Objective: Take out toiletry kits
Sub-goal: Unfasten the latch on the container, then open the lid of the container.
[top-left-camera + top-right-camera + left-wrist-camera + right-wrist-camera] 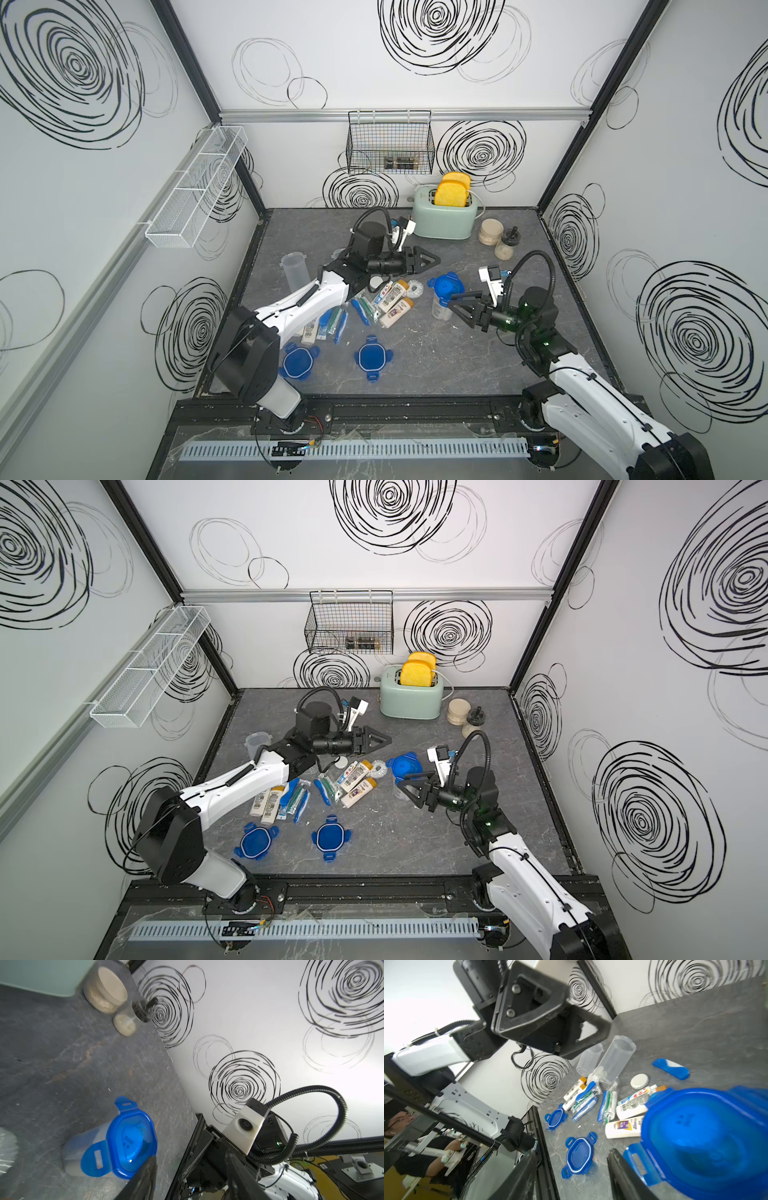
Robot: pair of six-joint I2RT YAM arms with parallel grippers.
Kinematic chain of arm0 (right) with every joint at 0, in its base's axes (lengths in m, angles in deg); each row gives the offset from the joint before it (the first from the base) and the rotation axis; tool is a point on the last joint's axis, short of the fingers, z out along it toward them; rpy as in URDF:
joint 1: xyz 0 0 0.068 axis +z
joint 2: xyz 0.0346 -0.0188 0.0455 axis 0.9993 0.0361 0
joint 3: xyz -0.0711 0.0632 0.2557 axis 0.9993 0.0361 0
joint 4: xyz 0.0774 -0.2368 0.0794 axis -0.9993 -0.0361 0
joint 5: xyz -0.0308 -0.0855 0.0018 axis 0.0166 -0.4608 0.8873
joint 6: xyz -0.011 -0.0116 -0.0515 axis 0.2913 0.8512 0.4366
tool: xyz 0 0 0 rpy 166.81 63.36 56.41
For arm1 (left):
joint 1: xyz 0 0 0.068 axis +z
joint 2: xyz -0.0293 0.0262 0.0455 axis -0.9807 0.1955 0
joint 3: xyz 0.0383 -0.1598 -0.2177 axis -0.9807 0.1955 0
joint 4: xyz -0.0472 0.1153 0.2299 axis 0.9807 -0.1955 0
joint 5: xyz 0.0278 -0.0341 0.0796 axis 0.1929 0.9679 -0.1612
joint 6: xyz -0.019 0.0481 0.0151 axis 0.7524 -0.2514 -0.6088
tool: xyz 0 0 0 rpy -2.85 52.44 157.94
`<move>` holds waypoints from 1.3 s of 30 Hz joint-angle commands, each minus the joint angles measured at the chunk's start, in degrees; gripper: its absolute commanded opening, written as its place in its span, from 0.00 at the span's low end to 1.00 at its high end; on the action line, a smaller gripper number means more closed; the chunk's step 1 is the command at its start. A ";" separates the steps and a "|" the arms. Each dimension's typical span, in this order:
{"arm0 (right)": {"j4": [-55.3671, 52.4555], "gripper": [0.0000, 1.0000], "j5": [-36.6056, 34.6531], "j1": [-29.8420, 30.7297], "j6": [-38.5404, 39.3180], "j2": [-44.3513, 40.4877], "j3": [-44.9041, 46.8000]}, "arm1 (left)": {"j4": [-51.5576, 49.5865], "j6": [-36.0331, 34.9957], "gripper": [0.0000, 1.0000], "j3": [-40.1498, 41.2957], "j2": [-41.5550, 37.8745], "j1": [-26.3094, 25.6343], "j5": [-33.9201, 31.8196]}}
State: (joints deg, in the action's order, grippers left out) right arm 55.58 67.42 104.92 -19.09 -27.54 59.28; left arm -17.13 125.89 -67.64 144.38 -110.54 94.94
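Word "Soap" embossed on translucent blue plastic clip lid [129,1140] atop clear plastic container [79,1140]. Printed labels and barcodes on cream mini bottles [623,1127] too blurred to read.

This is a robot lab, a test booth dressed up a bit like a kitchen. A left robot arm [299,300] and a right robot arm [582,386] sit on a black rail [415,411] at the near edge of a grey table [457,365]. White walls [332,62] with black scribbles stand left, far and right, between dark metal bars [599,104]. A green toaster [444,222] stands at the far side.
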 commanded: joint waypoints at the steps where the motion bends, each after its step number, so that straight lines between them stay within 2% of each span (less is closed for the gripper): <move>1: -1.77 0.51 1.51 -3.45 -2.59 4.35 -4.16 | 5.34 2.84 0.60 3.67 2.23 0.43 0.83; 9: -3.92 0.45 5.28 -3.73 -2.73 15.69 -9.98 | 19.87 10.77 0.65 9.46 7.51 1.05 4.91; 12: -5.73 0.42 5.07 -3.55 -2.34 18.88 -10.83 | 20.99 11.45 0.65 9.69 9.51 0.79 5.41; 18: -8.41 0.40 3.58 -2.95 -1.50 22.12 -10.65 | 21.65 11.78 0.65 9.89 12.46 -0.38 6.17; 27: -11.32 0.40 2.55 -1.88 0.41 22.89 -11.55 | 23.88 13.05 0.57 8.91 14.91 -1.85 6.15; 34: -10.63 0.40 2.25 -1.87 0.46 23.58 -10.61 | 23.15 13.03 0.40 8.18 12.89 -1.46 5.29; 39: -11.10 0.40 2.00 -1.61 0.66 23.95 -10.84 | 22.44 12.46 0.33 7.69 11.91 -0.71 4.79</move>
State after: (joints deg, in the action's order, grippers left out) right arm 48.41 71.16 102.85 -19.87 -5.31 48.20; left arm 1.74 138.48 -58.31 158.72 -111.92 99.53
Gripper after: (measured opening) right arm 0.400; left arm 0.337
